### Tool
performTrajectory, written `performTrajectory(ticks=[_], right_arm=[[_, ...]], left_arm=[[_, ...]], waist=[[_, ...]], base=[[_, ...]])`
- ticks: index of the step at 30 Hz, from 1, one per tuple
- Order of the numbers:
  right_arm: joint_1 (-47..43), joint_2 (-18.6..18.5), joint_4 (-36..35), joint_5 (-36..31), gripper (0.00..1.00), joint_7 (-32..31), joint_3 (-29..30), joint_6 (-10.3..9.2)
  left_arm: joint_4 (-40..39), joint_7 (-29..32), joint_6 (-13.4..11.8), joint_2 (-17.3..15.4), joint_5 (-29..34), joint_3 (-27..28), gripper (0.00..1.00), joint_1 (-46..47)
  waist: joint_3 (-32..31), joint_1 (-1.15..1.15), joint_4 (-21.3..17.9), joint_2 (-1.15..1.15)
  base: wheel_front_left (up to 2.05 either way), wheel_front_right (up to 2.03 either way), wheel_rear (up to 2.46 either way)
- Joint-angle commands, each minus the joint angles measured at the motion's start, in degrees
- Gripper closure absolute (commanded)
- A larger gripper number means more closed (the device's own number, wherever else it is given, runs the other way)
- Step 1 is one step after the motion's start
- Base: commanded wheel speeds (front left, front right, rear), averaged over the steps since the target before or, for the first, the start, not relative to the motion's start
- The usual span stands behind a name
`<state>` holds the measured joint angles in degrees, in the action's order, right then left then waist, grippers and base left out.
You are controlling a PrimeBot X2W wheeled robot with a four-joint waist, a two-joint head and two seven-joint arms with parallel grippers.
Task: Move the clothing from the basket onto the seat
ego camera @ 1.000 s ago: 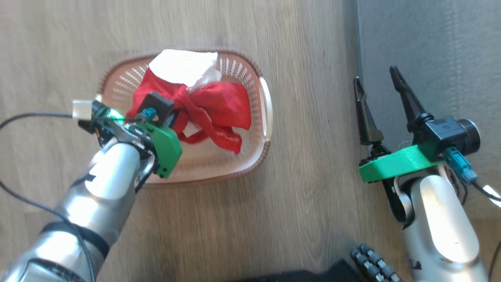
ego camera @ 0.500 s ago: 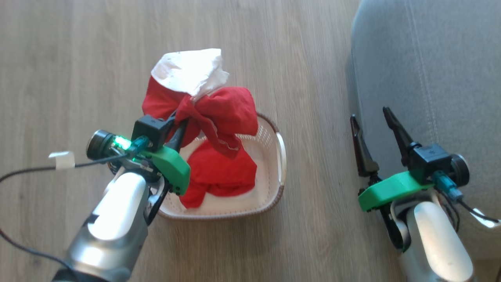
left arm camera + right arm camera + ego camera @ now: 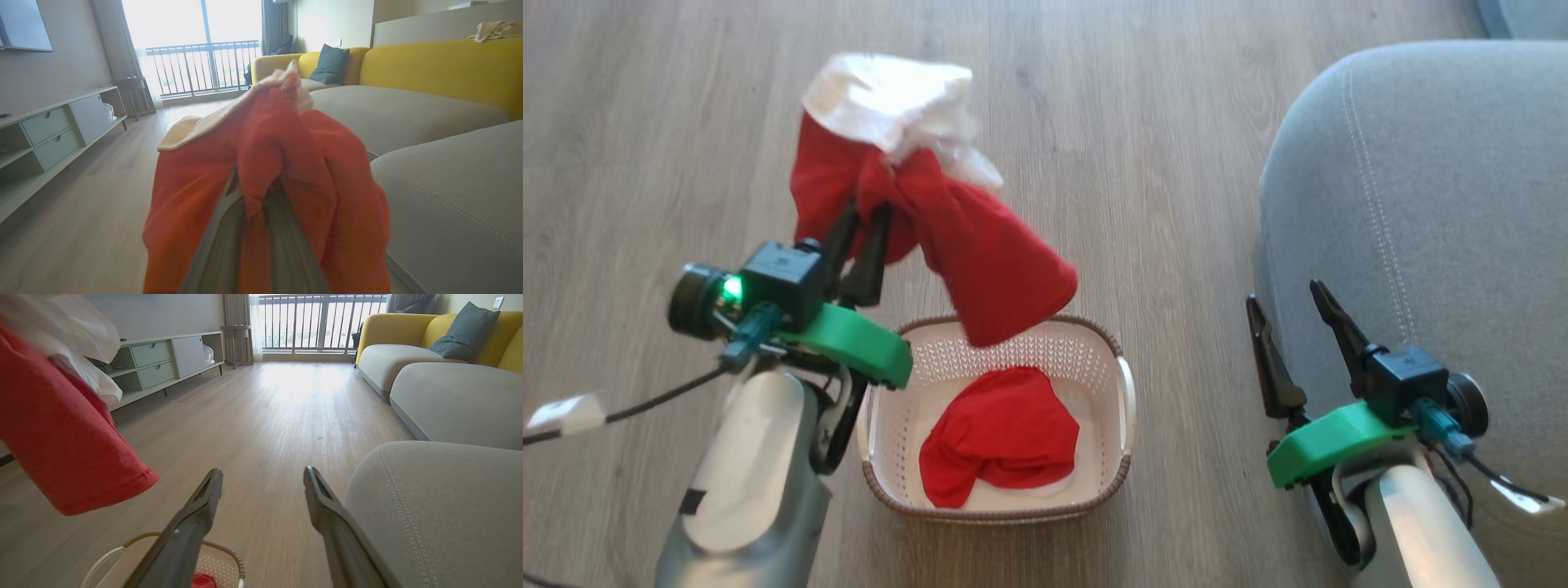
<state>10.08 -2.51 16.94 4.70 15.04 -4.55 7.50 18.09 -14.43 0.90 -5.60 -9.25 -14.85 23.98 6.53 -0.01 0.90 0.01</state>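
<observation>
My left gripper [image 3: 864, 214] is shut on a red garment with white cloth parts [image 3: 980, 253], which hangs in the air above the basket [image 3: 1123, 392]. In the left wrist view that clothing [image 3: 282, 163] drapes over both fingers. A second red garment [image 3: 1005, 433] lies crumpled on the basket's bottom. The grey seat [image 3: 1437, 204] with pale stitching is at the right. My right gripper [image 3: 1286, 294] stands open and holds nothing, beside the seat's rounded corner [image 3: 429, 490], to the right of the basket.
Wood floor [image 3: 1135, 122] runs all around the basket. A low cabinet with drawers [image 3: 163, 359] stands along the left wall, and a yellow sofa back with a dark cushion [image 3: 466, 330] lies beyond the grey seats. A balcony railing [image 3: 322, 322] closes the far end.
The left gripper has lifted the red-and-white garment out of the basket and clear above it. The head view has shifted, bringing more of the seat's corner and the basket's second garment into sight.
</observation>
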Motion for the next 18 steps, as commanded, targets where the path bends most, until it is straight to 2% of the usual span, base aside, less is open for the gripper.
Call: performTrajectory(ticks=[1,8,10,18], right_arm=[[0.1,-0.4,-1.6,0.5,0.00,0.0,-1.6,-0.01],[-1.1,-0.4,-1.6,0.9,0.00,0.0,-1.5,-0.01],[-1.7,-0.4,-1.5,0.8,0.00,0.0,-1.1,-0.01],[-2.5,-0.4,-1.7,1.1,0.00,0.0,-1.3,-0.01]], left_arm=[[-4.4,-0.6,0.2,-0.4,0.7,3.1,1.00,1.5],[-16.0,-0.6,1.5,1.3,2.9,5.1,1.00,0.6],[-19.6,-0.6,2.0,1.9,3.5,4.3,1.00,-0.1],[-25.5,-0.6,3.0,2.5,3.6,-0.7,1.00,-2.2]], waist=[[-1.1,0.01,0.4,-0.01],[-3.1,0.01,0.6,-0.01],[-4.0,0.01,0.6,-0.01],[-5.1,0.01,0.5,-0.01]], base=[[0.00,0.00,0.00],[0.00,0.00,0.00],[0.00,0.00,0.00],[0.00,0.00,0.00]])
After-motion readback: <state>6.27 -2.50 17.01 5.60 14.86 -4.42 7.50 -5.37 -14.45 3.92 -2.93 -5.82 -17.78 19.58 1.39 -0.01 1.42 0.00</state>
